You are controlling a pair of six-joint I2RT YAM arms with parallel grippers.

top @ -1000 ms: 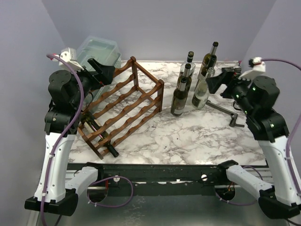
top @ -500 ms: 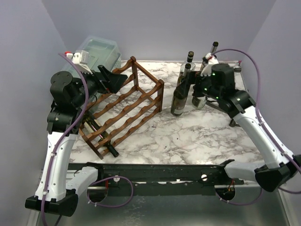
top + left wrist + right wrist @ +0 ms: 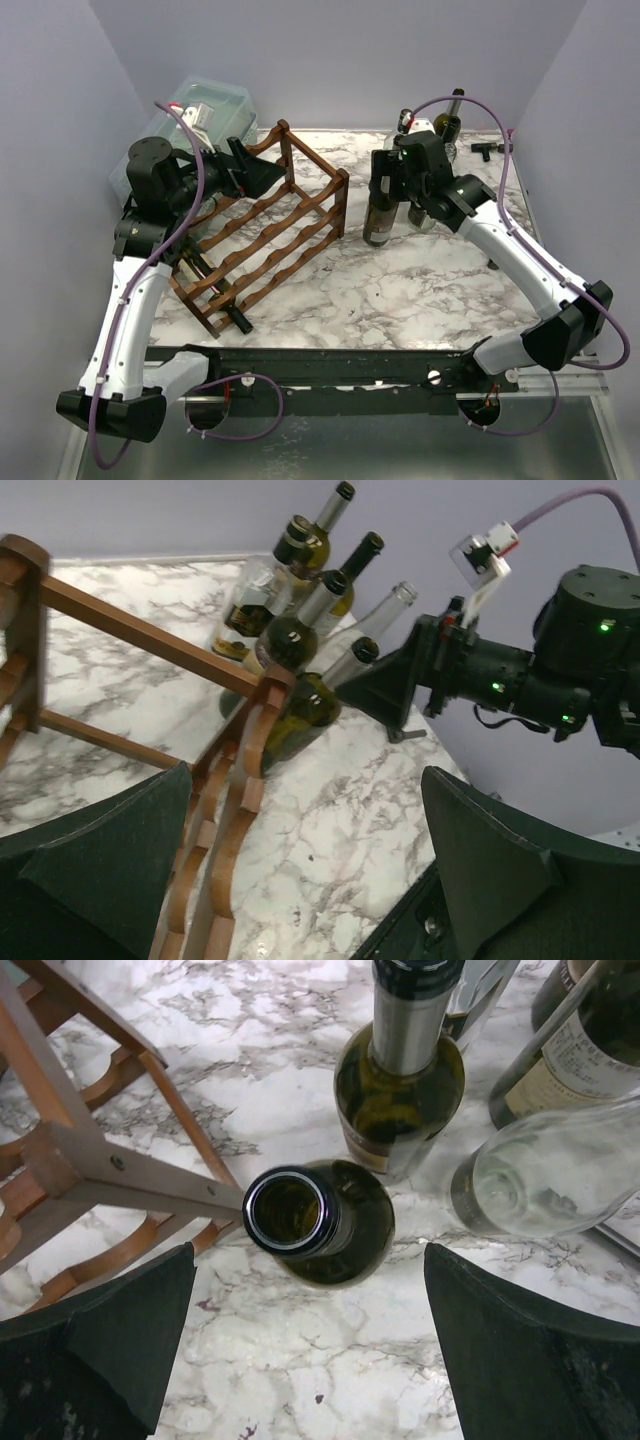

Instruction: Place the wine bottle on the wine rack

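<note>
Hovering over the bottle cluster, right gripper (image 3: 384, 178) has its fingers (image 3: 110, 1345) spread wide; nothing is held. From the right wrist, the open mouth of the wine bottle (image 3: 325, 1222) sits between the two fingers, with no contact visible. The bottle stands upright on the marble table (image 3: 400, 290), at the front of the other bottles (image 3: 440, 135) and just beside the right end post of the wine rack (image 3: 265, 235). The rack sits skewed on the table's left half. Left gripper (image 3: 262, 172) hangs above the rack's top rail, fingers (image 3: 500, 865) also apart and empty. Clear plastic box (image 3: 205, 105) at far left corner.
</note>
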